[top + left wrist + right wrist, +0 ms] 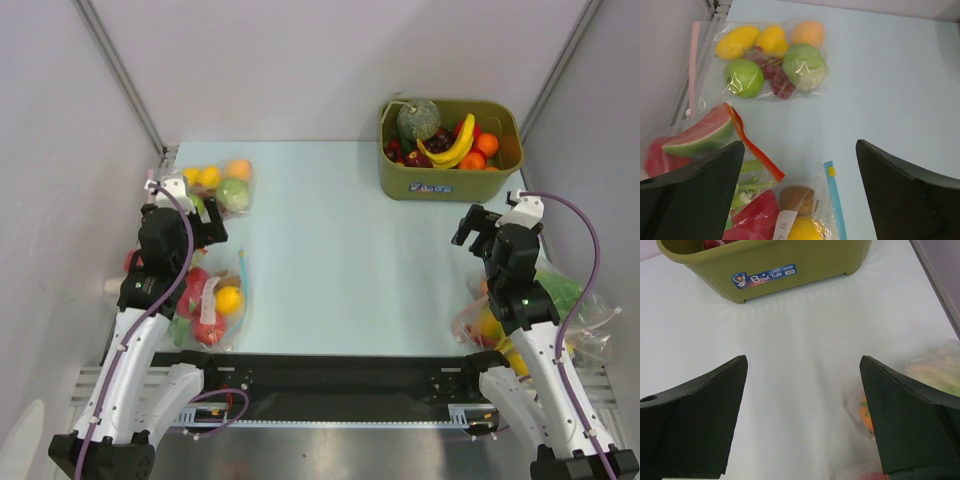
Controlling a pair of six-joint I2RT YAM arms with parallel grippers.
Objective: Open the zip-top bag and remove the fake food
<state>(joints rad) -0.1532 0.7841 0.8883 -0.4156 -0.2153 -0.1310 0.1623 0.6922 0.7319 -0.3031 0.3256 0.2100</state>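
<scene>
The bag lies on the counter just on the near side of the left hand, its blue zip strip toward the middle. Inside it is the food, a yellow-orange fruit among red ones. The left hand gapes wide and holds nothing, and so does the right hand. The bin holds a melon, a banana and small fruits.

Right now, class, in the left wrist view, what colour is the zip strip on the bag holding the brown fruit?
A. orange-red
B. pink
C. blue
C: the zip-top bag with the brown fruit has a blue zip strip running along its right edge.
</scene>
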